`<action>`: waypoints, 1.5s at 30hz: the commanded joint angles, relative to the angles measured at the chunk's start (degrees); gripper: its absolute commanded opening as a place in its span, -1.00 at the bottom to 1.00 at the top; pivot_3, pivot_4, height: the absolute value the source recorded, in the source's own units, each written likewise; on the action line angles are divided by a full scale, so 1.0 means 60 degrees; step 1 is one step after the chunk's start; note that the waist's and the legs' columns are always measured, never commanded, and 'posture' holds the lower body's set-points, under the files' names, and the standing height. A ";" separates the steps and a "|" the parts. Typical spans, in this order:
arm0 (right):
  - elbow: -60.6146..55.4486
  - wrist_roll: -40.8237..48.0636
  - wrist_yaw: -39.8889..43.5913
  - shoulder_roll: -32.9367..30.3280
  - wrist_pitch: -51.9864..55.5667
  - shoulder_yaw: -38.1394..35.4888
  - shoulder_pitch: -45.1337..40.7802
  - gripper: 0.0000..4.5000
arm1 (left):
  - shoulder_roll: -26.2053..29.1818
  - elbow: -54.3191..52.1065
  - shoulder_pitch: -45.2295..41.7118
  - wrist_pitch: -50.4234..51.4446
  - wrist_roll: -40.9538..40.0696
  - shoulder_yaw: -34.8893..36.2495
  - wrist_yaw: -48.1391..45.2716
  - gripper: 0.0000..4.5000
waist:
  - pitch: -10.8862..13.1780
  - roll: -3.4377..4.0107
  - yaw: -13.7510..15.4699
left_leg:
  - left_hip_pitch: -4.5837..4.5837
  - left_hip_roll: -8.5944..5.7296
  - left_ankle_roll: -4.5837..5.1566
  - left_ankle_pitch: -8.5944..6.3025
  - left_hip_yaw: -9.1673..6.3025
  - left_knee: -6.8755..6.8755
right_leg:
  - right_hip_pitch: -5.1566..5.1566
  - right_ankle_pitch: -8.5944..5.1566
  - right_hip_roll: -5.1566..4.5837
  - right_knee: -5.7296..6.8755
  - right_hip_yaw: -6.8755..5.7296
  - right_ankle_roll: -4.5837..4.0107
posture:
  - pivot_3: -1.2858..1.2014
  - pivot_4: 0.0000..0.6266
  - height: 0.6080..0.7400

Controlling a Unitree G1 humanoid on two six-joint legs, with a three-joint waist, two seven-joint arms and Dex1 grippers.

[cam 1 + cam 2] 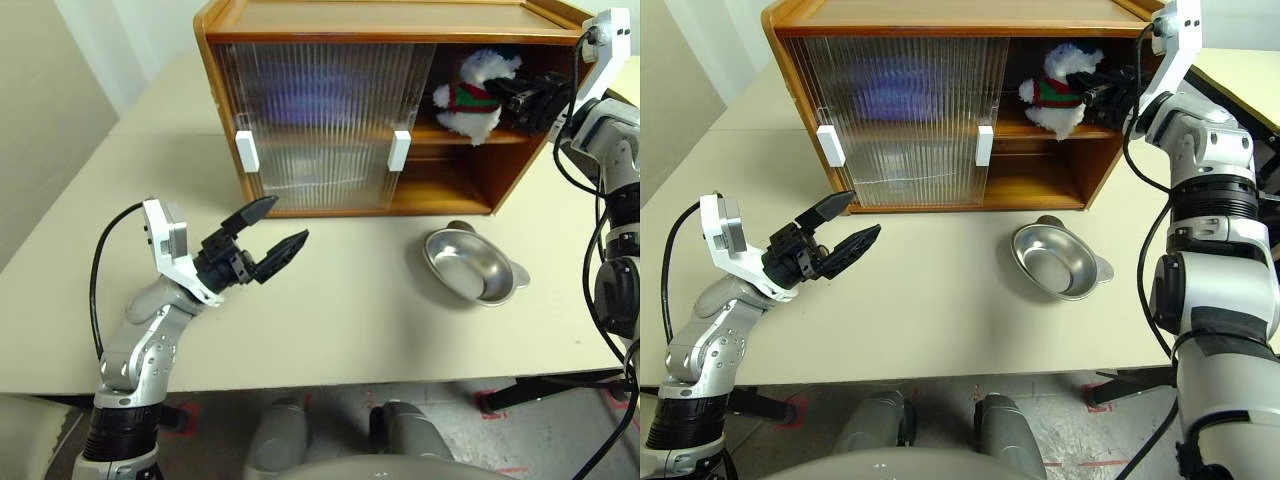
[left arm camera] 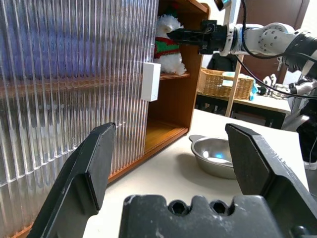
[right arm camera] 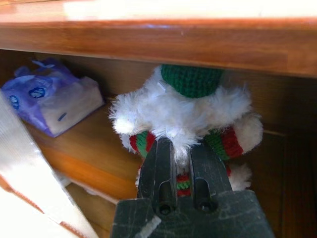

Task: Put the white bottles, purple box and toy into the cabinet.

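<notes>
The toy [image 1: 478, 95], white plush with a red-and-green band and a green hat, sits on the upper shelf in the open right side of the wooden cabinet [image 1: 380, 20]. My right gripper [image 3: 181, 146] reaches into that opening, its fingers close together with the toy's plush [image 3: 188, 114] pinched between them. The purple box [image 3: 49, 101] lies on the same shelf, further in behind the ribbed door. My left gripper [image 1: 287, 222] hangs open and empty above the table, in front of the shut doors [image 1: 320, 120]. The white bottles are hidden.
A shallow metal dish [image 1: 475, 265] rests on the table in front of the cabinet's open side. The beige table [image 1: 350, 330] runs to a front edge just past my left arm. The cabinet's lower right compartment [image 1: 440, 185] holds nothing I can see.
</notes>
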 commanded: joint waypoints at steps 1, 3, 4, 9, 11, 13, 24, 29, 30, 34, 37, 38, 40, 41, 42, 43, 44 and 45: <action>0.0113 -0.0138 0.0018 -0.0087 -0.0227 -0.0059 -0.0203 -0.19 | -0.0001 0.0069 0.0138 -0.0099 0.0164 -0.0078 -0.0030 1.00 | -0.0001 0.0001 0.0003 | 0.0000 0.0000 0.0000 0.0000 -0.0001 -0.0003 | -0.0001 0.0001 0.0000 0.0000 -0.0001 -0.0001 | 0.23 -1.00 1.00; 0.0102 -0.0167 0.0008 -0.0151 -0.0257 -0.0091 -0.0221 0.12 | 0.0003 0.0083 0.0151 -0.0120 0.0178 -0.0085 -0.0039 1.00 | -0.0001 0.0001 0.0004 | 0.0000 0.0000 -0.0001 -0.0001 -0.0001 -0.0008 | -0.0003 0.0001 -0.0001 0.0000 -0.0002 -0.0002 | 0.23 -1.00 1.00; 0.0086 -0.0196 0.0014 -0.0193 -0.0280 -0.0093 -0.0223 0.31 | 0.0004 0.0076 0.0163 -0.0124 0.0182 -0.0086 -0.0039 1.00 | -0.0001 0.0001 0.0004 | 0.0000 0.0000 -0.0001 -0.0001 -0.0001 -0.0012 | -0.0004 0.0002 0.0000 0.0000 -0.0002 -0.0003 | 0.22 -1.00 1.00; -0.0229 -0.0234 0.0381 -0.0750 -0.0061 -0.0074 -0.0093 0.99 | -0.0010 0.0090 0.0156 -0.0110 0.0186 -0.0114 -0.0037 1.00 | 0.0000 0.0004 0.0009 | 0.0001 -0.0003 -0.0001 -0.0001 0.0000 -0.0026 | -0.0006 0.0002 -0.0003 -0.0004 -0.0002 -0.0003 | 0.22 -1.00 1.00; -0.0394 -0.0228 0.0504 -0.0954 0.0051 -0.0050 0.0031 0.99 | -0.0009 0.0084 0.0164 -0.0095 0.0179 -0.0123 -0.0047 1.00 | 0.0000 0.0004 0.0010 | 0.0001 -0.0004 -0.0001 0.0000 -0.0001 -0.0031 | -0.0006 0.0002 -0.0003 -0.0007 -0.0002 -0.0003 | 0.22 -1.00 1.00; -0.0662 -0.0101 0.0769 -0.1177 0.0399 -0.0091 0.0202 0.99 | -0.0006 0.0055 0.0185 -0.0078 0.0168 -0.0127 -0.0043 1.00 | -0.0001 0.0005 0.0014 | 0.0002 -0.0004 -0.0001 0.0000 -0.0001 -0.0040 | -0.0006 0.0002 -0.0003 -0.0009 -0.0002 -0.0004 | 0.22 -1.00 1.00; -0.4003 0.2272 0.4222 -0.3792 0.6468 -0.0135 0.3624 0.99 | 0.0097 0.0048 0.0243 -0.0026 0.0086 -0.0095 -0.0089 1.00 | -0.0002 0.0009 0.0278 | -0.0007 -0.0003 0.0002 -0.0002 -0.0012 -0.0042 | -0.0008 -0.0003 -0.0003 -0.0023 -0.0015 -0.0006 | 0.21 -0.97 1.00; -0.4174 0.2625 0.3837 -0.3956 0.7129 -0.0971 0.5613 0.99 | 0.0096 0.0030 0.0264 -0.0014 0.0060 -0.0104 -0.0114 1.00 | 0.0002 0.0015 0.0251 | -0.0028 -0.0001 0.0005 -0.0003 -0.0012 0.0016 | -0.0005 -0.0027 0.0002 -0.0015 -0.0018 0.0006 | 0.20 -0.95 1.00; -0.4153 0.2706 0.3648 -0.3854 0.7237 -0.1263 0.6064 0.99 | 0.0084 0.0014 0.0291 -0.0045 0.0045 -0.0072 -0.0114 1.00 | 0.0003 0.0018 0.0239 | -0.0059 0.0000 0.0010 -0.0003 -0.0009 0.0031 | -0.0007 -0.0022 0.0003 -0.0012 -0.0014 0.0013 | 0.19 -0.93 1.00; -0.4199 0.3152 0.3058 -0.3351 0.7825 -0.2241 0.7435 0.99 | 0.0116 -0.0108 0.0399 0.0003 -0.0036 -0.0014 -0.0100 1.00 | 0.0015 -0.0001 0.0224 | -0.0068 -0.0001 0.0019 0.0001 -0.0009 0.0055 | 0.0007 -0.0036 0.0010 -0.0005 -0.0011 0.0057 | 0.19 -0.90 1.00; -0.4220 0.3285 0.2630 -0.3027 0.8038 -0.2654 0.8131 0.99 | 0.0135 -0.0147 0.0427 0.0038 -0.0047 -0.0028 -0.0100 1.00 | 0.0019 0.0010 0.0196 | -0.0066 -0.0004 0.0026 0.0005 -0.0001 0.0057 | 0.0011 -0.0035 0.0014 -0.0006 0.0007 0.0053 | 0.20 -0.89 1.00; -0.4201 0.3347 0.2530 -0.2927 0.8135 -0.2761 0.8303 0.99 | 0.0134 -0.0165 0.0439 0.0047 -0.0047 -0.0038 -0.0098 1.00 | 0.0020 0.0012 0.0196 | -0.0063 -0.0005 0.0026 0.0006 0.0001 0.0059 | 0.0012 -0.0035 0.0014 -0.0005 0.0010 0.0053 | 0.20 -0.88 1.00; -0.4077 0.3499 0.2303 -0.2687 0.8311 -0.3015 0.8481 0.99 | 0.0126 -0.0193 0.0457 0.0059 -0.0049 -0.0050 -0.0091 1.00 | 0.0021 0.0013 0.0197 | -0.0064 -0.0006 0.0028 0.0006 0.0001 0.0058 | 0.0012 -0.0035 0.0015 -0.0006 0.0010 0.0054 | 0.20 -0.89 1.00; -0.3923 0.3541 0.2226 -0.2554 0.8354 -0.3110 0.8571 0.99 | 0.0126 -0.0202 0.0463 0.0069 -0.0052 -0.0056 -0.0092 1.00 | 0.0021 0.0012 0.0198 | -0.0064 -0.0006 0.0028 0.0006 0.0001 0.0058 | 0.0011 -0.0035 0.0016 -0.0006 0.0011 0.0054 | 0.20 -0.89 1.00; -0.3826 0.3576 0.2162 -0.2466 0.8372 -0.3177 0.8632 0.99 | 0.0124 -0.0209 0.0470 0.0074 -0.0053 -0.0061 -0.0093 1.00 | 0.0022 0.0010 0.0203 | -0.0064 -0.0006 0.0028 0.0006 0.0000 0.0058 | 0.0012 -0.0035 0.0018 -0.0006 0.0011 0.0054 | 0.20 -0.89 1.00; -0.3729 0.3629 0.2099 -0.2331 0.8400 -0.3248 0.8702 0.99 | 0.0123 -0.0222 0.0478 0.0082 -0.0056 -0.0066 -0.0090 1.00 | 0.0022 0.0010 0.0204 | -0.0065 -0.0006 0.0028 0.0006 -0.0003 0.0058 | 0.0013 -0.0034 0.0021 -0.0008 0.0010 0.0058 | 0.20 -0.89 1.00; -0.3668 0.3704 0.2035 -0.2204 0.8462 -0.3331 0.8722 0.99 | 0.0124 -0.0231 0.0484 0.0088 -0.0057 -0.0069 -0.0090 1.00 | 0.0022 0.0010 0.0206 | -0.0065 -0.0006 0.0028 0.0006 -0.0003 0.0058 | 0.0013 -0.0033 0.0021 -0.0008 0.0011 0.0062 | 0.20 -0.89 1.00; -0.3657 0.3845 0.1961 -0.2056 0.8608 -0.3441 0.8688 0.99 | 0.0128 -0.0239 0.0482 0.0100 -0.0058 -0.0073 -0.0089 1.00 | 0.0023 0.0009 0.0206 | -0.0066 -0.0006 0.0028 0.0006 -0.0004 0.0058 | 0.0013 -0.0032 0.0021 -0.0009 0.0011 0.0068 | 0.20 -0.89 1.00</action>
